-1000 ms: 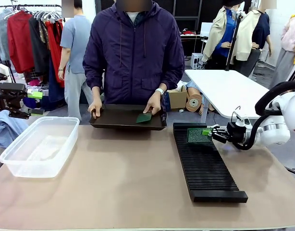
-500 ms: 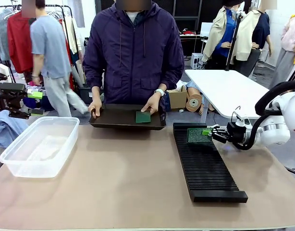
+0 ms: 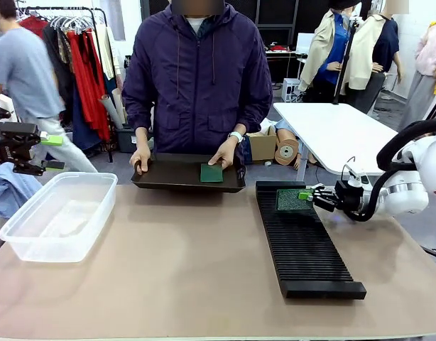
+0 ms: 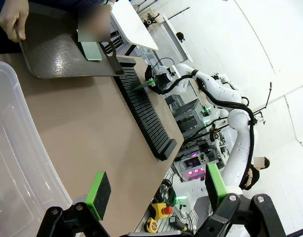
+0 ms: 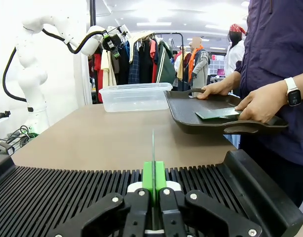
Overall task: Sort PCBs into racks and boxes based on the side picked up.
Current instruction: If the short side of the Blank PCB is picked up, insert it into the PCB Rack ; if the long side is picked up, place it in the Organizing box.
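a thin green pcb (image 3: 294,199) is clamped by the right gripper (image 3: 308,195) at the ribbed black rack's (image 3: 303,249) far end — a second board (image 3: 211,172) lies flat in the dark tray (image 3: 168,183); the left gripper (image 4: 156,189) stands open near the translucent tub (image 3: 58,217).

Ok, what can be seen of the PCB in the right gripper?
The PCB is a small thin green board, dotted face toward the front camera. It stands upright on edge at the far end of the black ribbed rack, in line with its slots. The right gripper is shut on one side edge, green pads on both faces. Whether it sits in a slot is unclear.
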Controlling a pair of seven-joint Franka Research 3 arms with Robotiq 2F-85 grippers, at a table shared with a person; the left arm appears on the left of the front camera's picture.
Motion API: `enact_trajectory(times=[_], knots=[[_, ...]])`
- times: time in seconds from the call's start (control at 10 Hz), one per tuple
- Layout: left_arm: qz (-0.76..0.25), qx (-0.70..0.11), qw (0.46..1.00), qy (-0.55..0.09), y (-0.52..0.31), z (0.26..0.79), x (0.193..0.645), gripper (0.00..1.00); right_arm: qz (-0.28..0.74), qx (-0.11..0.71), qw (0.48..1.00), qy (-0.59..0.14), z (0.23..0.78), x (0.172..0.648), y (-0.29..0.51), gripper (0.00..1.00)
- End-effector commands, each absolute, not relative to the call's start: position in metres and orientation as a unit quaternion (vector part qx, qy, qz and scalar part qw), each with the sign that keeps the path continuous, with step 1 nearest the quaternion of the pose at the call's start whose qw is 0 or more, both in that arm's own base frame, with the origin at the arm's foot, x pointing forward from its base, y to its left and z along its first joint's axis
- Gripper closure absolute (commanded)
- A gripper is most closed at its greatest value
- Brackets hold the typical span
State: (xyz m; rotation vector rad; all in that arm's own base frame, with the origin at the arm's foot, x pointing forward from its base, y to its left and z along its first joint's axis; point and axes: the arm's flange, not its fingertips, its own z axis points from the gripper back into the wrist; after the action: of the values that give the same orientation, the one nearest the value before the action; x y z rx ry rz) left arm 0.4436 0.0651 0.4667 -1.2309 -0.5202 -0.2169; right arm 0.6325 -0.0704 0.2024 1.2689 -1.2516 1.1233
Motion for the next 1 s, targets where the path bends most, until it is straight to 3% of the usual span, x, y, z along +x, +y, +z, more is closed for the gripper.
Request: enact_trajectory(times=[0.0, 0.9], knots=[[-0.098, -0.571, 0.780, -0.239, 0.0656, 0.4683, 0.4422, 0.00, 0.465, 0.515, 0.486, -0.531, 0.1994, 0.6388, -0.0689, 1.00], [-0.098, -0.571, 0.780, -0.239, 0.0656, 0.4683, 0.4422, 0.00, 0.459, 0.504, 0.496, -0.539, 0.1967, 0.6472, -0.0680, 1.00]])
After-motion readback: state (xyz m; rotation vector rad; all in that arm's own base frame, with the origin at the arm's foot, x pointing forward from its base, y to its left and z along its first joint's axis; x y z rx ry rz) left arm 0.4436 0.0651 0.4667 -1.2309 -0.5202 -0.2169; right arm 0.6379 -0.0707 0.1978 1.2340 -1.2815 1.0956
